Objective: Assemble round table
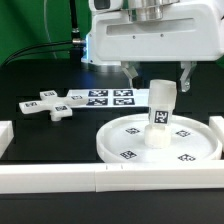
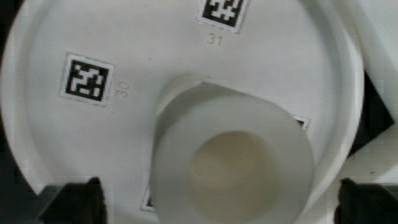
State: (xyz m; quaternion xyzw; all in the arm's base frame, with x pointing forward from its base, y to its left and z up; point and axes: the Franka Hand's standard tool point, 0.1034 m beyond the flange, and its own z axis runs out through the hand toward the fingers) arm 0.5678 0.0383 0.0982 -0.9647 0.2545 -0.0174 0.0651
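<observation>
Okay, end effector is spread wide and holding nothing, with its jaws on either side of the top of the short thick white plastic cylinder leg. The exterior view shows a gap on both sides. In the wrist view the dark fingertips stand clear of the leg's hollow top.

The leg stands roughly upright at the middle of the large round rimmed disc of white plastic. The disc lies flat on the black tabletop, near its front edge and toward the exterior view's right. Cannot tell whether the leg is seated tight or only resting there.

The white cross-shaped foot piece lies flat toward the edge at the exterior view's left, well apart from the disc. The marker board is just beside it, nearer the far edge. White border rails run along the front and side edges.

Likely risks:
- An off-centre close would push one jaw in first and tip the leg or shove it off the disc's middle.
- The disc looks loose, so a twist on the leg could spin or slide it toward the front rail.
- Smooth plastic may slip in the grasp.

Counts:
- Disc: one.
- Leg: one.
- Foot piece: one.
- Marker board: one.
- Rail stretches visible: three.
- Tags visible on the disc face: at least four.
- Tags visible on the leg: one.
</observation>
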